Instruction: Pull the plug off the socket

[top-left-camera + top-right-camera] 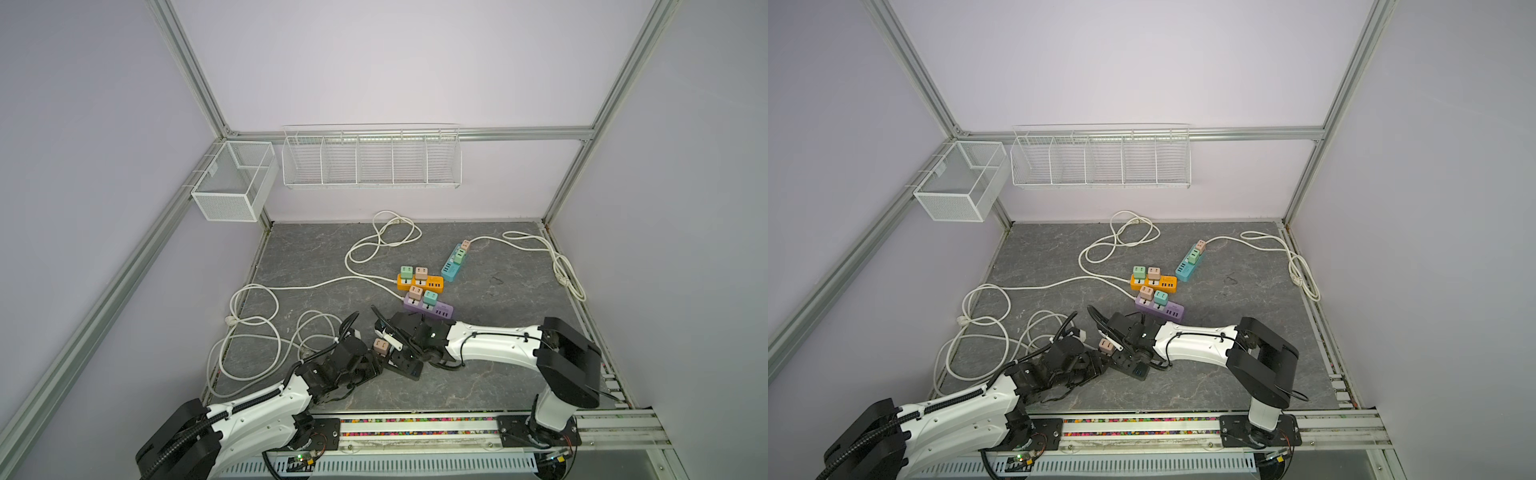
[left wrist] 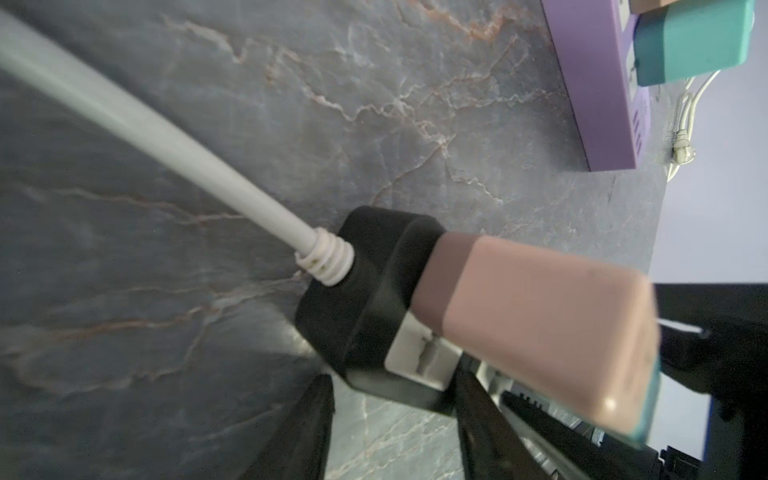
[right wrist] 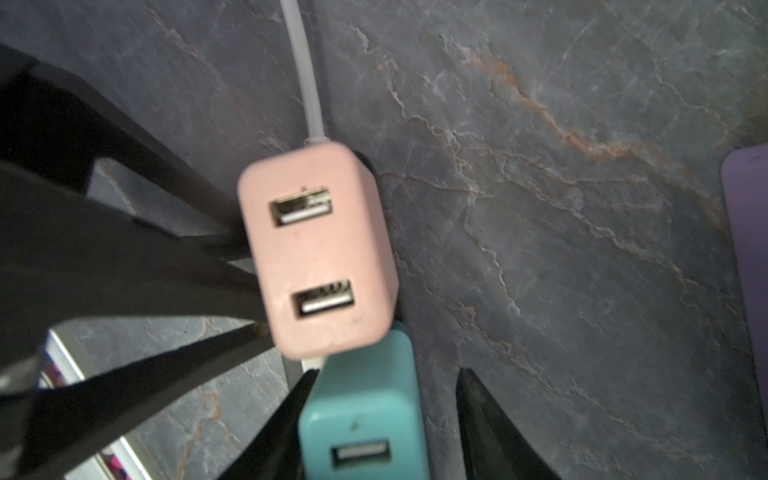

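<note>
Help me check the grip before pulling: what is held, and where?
Left end effector seems to clamp the black power strip at its cord end. Right end effector straddles the teal plug, not yet gripping.

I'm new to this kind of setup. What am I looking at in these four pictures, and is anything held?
A left arm and a right arm, both robots, work over a grey table. Two pictures look down from above, nearly alike; two come from cameras on the wrists. An orange strip, a purple strip and a blue strip, each with small plugs, lie there. Nearest the arms, a black power strip carries a pink plug and a teal plug. The left tool clamps that strip's cord end. The right tool straddles the teal plug, not yet closed.
</note>
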`<state>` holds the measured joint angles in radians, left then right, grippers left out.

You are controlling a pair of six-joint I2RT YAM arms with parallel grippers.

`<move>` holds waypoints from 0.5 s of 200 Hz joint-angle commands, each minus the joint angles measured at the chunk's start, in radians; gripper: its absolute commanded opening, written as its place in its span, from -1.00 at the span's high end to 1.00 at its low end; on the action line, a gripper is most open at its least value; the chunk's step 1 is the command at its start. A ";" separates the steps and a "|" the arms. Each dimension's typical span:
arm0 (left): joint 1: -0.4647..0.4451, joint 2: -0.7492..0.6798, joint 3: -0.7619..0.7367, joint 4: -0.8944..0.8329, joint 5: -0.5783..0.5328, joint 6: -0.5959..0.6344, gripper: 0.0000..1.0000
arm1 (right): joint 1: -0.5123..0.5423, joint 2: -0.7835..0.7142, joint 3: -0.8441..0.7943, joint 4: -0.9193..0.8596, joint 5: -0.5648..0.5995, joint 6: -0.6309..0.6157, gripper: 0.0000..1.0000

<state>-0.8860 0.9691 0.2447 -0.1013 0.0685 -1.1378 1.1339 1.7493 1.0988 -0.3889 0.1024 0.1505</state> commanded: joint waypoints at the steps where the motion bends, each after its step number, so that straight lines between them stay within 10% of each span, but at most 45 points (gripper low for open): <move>1: -0.005 0.023 0.015 0.012 0.004 0.013 0.02 | 0.004 0.015 0.014 0.017 -0.023 -0.020 -0.05; 100: -0.004 0.032 -0.013 -0.013 -0.029 -0.003 0.02 | 0.005 0.015 -0.008 0.047 -0.027 -0.039 0.21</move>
<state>-0.8860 0.9886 0.2451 -0.0753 0.0673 -1.1385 1.1339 1.7535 1.0988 -0.3752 0.0887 0.1402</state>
